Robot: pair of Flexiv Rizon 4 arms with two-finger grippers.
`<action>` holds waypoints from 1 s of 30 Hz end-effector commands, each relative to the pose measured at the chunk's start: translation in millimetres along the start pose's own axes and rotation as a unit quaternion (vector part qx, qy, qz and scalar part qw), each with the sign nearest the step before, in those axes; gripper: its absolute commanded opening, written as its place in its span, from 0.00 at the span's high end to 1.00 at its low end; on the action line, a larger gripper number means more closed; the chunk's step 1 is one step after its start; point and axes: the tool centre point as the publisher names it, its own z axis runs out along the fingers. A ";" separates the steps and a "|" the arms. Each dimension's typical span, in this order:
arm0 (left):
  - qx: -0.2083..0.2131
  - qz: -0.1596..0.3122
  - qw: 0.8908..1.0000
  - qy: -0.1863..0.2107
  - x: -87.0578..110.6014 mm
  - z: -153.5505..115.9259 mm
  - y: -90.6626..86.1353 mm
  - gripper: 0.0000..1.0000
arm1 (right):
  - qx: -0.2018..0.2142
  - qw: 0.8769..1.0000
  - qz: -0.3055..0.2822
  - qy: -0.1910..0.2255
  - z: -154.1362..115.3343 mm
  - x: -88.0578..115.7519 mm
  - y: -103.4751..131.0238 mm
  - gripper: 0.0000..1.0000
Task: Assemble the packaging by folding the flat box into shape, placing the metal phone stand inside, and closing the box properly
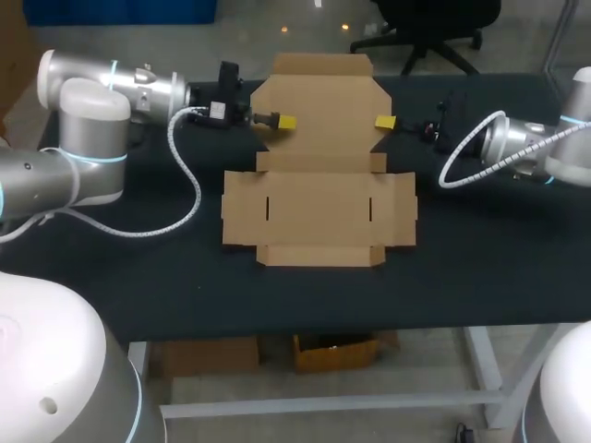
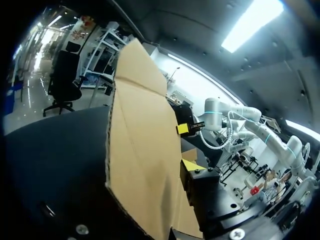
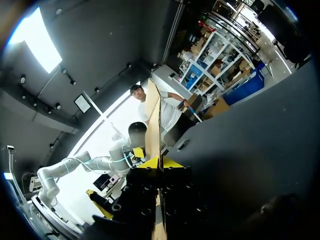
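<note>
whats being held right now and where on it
The right claw pinches the cardboard box by the right edge of its rear flap. The left claw sits at that flap's left edge; it is part open, not gripping.

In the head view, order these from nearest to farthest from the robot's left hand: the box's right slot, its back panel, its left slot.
1. The back panel, touched by the left hand.
2. The left slot, on that hand's side.
3. The right slot, across the box.

Robotics lab: left arm (image 1: 83, 138) and right arm (image 1: 526, 143) flank a black worktable (image 1: 138, 277).
</note>
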 end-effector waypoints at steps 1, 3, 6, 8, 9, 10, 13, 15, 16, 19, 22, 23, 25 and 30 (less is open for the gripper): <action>-0.001 0.002 1.000 0.004 -1.1 2.1 -1.2 0.60 | -0.001 1.000 -0.002 0.008 0.4 -4.0 1.0 1.00; -0.001 0.003 1.000 0.006 -0.2 3.5 -1.7 0.61 | -0.002 1.000 -0.002 0.008 0.5 -3.8 1.3 1.00; -0.002 0.004 1.000 0.007 0.6 5.4 -1.8 0.62 | -0.003 1.000 -0.003 0.010 0.6 -3.7 1.6 1.00; -0.002 0.005 1.000 0.008 0.8 6.1 -2.0 0.62 | -0.004 1.000 -0.004 0.010 0.7 -3.6 1.7 1.00; -0.001 0.005 1.000 0.008 1.0 6.4 -2.2 0.63 | -0.004 1.000 -0.004 0.011 0.9 -3.6 2.0 1.00; -0.001 0.006 1.000 0.009 1.3 6.7 -2.5 0.64 | -0.004 1.000 -0.004 0.011 1.1 -3.5 2.2 1.00; -0.001 0.007 1.000 0.010 2.0 7.8 -3.0 0.65 | -0.005 1.000 -0.005 0.012 1.5 -3.4 2.9 1.00; -0.001 0.008 1.000 0.010 2.0 8.0 -3.1 0.68 | -0.005 1.000 -0.005 0.013 1.7 -3.3 3.2 1.00; -0.001 0.008 1.000 0.010 1.9 8.1 -3.1 0.70 | -0.005 1.000 -0.005 0.013 1.7 -3.1 3.3 1.00; -0.001 0.008 1.000 0.011 1.9 8.4 -3.4 0.76 | -0.005 1.000 -0.006 0.014 1.8 -3.0 3.6 1.00; -0.001 0.008 1.000 0.012 1.8 8.8 -3.5 0.83 | -0.006 1.000 -0.007 0.014 1.8 -3.0 3.7 1.00; -0.001 0.008 1.000 0.012 1.8 8.9 -3.5 0.85 | -0.006 1.000 -0.007 0.014 1.8 -3.0 3.7 1.00; -0.001 0.008 1.000 0.014 1.7 9.2 -3.5 0.89 | -0.006 1.000 -0.007 0.015 1.8 -3.1 3.7 1.00; 0.001 0.009 1.000 0.016 1.4 10.0 -3.1 1.00 | -0.008 1.000 -0.006 0.016 2.1 -3.6 3.7 1.00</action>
